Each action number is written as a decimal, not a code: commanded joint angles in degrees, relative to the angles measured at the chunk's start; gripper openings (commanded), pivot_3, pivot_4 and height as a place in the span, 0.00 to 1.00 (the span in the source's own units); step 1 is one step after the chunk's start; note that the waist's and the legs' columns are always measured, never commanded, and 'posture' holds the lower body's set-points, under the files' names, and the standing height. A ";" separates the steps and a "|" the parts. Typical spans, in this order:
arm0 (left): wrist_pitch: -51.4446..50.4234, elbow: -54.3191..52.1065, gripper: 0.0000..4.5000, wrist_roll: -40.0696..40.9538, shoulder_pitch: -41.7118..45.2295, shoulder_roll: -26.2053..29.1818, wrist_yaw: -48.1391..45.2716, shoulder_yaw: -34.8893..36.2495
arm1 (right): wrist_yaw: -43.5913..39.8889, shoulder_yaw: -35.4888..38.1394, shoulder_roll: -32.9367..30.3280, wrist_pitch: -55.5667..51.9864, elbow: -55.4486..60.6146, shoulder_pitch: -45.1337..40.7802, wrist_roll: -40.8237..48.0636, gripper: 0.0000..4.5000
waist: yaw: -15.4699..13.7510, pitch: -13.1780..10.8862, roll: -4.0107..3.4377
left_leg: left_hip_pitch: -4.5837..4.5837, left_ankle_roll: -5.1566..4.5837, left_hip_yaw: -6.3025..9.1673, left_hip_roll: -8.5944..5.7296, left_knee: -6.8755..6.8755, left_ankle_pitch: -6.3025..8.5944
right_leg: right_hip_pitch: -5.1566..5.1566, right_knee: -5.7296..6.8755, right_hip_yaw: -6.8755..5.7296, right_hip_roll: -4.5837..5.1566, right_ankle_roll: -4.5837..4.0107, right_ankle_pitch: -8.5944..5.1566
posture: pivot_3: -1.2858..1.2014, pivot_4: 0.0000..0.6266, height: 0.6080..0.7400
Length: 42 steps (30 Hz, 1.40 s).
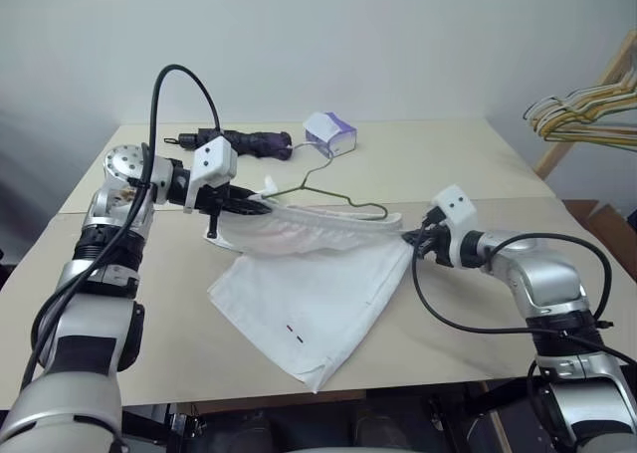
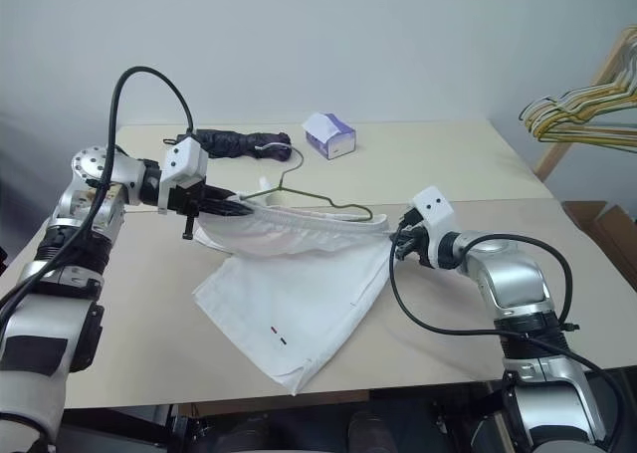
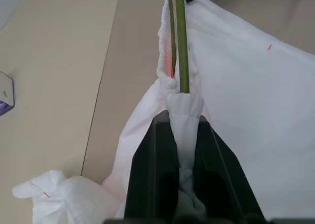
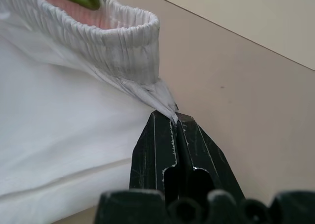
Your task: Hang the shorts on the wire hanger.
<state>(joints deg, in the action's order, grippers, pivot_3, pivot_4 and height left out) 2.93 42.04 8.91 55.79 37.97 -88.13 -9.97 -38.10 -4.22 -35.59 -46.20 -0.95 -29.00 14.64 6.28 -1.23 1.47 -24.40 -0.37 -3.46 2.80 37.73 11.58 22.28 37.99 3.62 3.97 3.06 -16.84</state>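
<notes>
A: What do the two grippers hold?
B: The left gripper (image 3: 184,150) is clamped on one end of the gathered elastic waistband of the shorts (image 1: 318,294). The right gripper (image 4: 176,123) has its fingers pressed together on a pinch of cloth at the opposite end of the waistband. The band is stretched between them above the table (image 1: 448,164).

A: Where is the wire hanger?
B: The wire hanger (image 1: 333,189), olive-brass and triangular, sits with its lower bar inside the waistband opening. Its shoulders and small hook rise above the band, toward the far side of the table. In the left wrist view the wire runs along the inside of the band, just beyond the left gripper's fingers.

A: How does the rest of the garment lie?
B: The legs hang from the raised band and spread flat on the table toward the near edge. Small dark dash marks (image 1: 295,335) show near one hem.

A: Is any writing legible?
B: None can be read. A small white and purple box (image 1: 329,133) stands at the far side of the table, its print too small to make out. A dark folded umbrella (image 1: 244,140) lies beside it. A bunch of yellow, green and pale hangers (image 1: 582,110) hangs at the right on a wooden frame.
</notes>
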 commanded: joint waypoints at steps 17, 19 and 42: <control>4.08 4.30 0.00 -5.31 4.61 -1.35 6.35 1.59 | -2.57 -14.37 -10.70 7.60 17.88 -17.63 -18.08 0.01 | 0.56 -0.01 -0.02 | -0.04 -0.01 -0.04 0.01 0.01 0.01 | 0.09 0.04 0.03 0.01 0.01 -0.01 | 0.47 0.00 1.00; 3.98 4.43 0.00 -4.80 5.09 -1.66 6.46 2.07 | -3.25 -16.31 -9.96 8.35 18.54 -19.44 -19.84 0.01 | 0.60 -0.01 -0.02 | -0.06 -0.01 -0.02 0.01 0.00 0.01 | 0.11 0.03 0.02 0.01 0.01 -0.01 | 0.47 0.00 1.00; 5.60 1.64 0.00 -1.78 3.36 -2.64 3.77 3.75 | -12.48 -17.28 -6.29 13.56 16.81 -16.36 -21.57 0.11 | 0.70 -0.01 -0.02 | -0.05 -0.02 -0.01 0.00 0.03 0.01 | 0.09 0.06 0.01 0.03 0.01 -0.01 | 0.47 0.00 1.00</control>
<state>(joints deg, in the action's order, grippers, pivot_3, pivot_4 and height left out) 7.34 45.38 4.84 58.36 35.33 -83.41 -8.09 -48.72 -23.72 -40.96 -34.50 13.99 -45.41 -8.06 6.98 -1.24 1.46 -24.45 -0.39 -3.47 2.80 37.76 11.60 22.36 38.05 3.63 4.00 3.07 -16.85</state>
